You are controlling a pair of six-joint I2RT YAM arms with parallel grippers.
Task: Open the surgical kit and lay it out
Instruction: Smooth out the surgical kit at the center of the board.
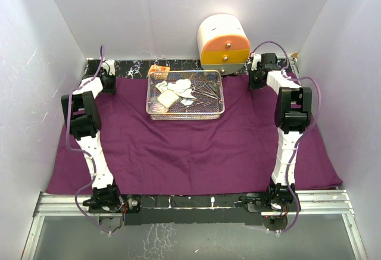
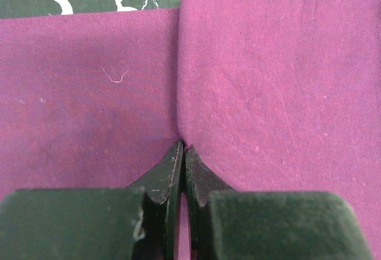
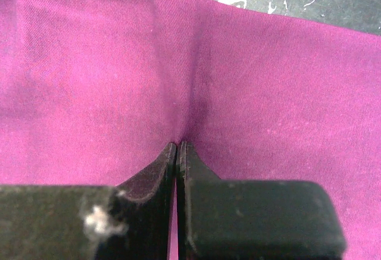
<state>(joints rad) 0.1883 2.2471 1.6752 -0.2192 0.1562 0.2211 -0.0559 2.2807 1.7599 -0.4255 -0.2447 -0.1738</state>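
While large purple cloth (image 1: 190, 147) is lying spread almost flat over black marbled table (image 1: 134, 68), unwrapping is looking mostly done. At far-left edge, left tool (image 2: 181, 147) is pinching raised cloth fold, jaws closed on it; right tool (image 3: 177, 144) is gripping likewise at far-right edge. Far centre on cloth, rectangular silver wire-mesh tray (image 1: 186, 115) is holding white gauze wads (image 1: 178, 86) and thin metal ring-handled forceps (image 1: 205, 90). Contents not yet laid out.

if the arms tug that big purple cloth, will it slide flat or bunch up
Likely floppy: the large purple cloth puckers into a ridge where the left gripper pinches it. A tug would probably drag the rectangular silver wire-mesh tray resting on it along.
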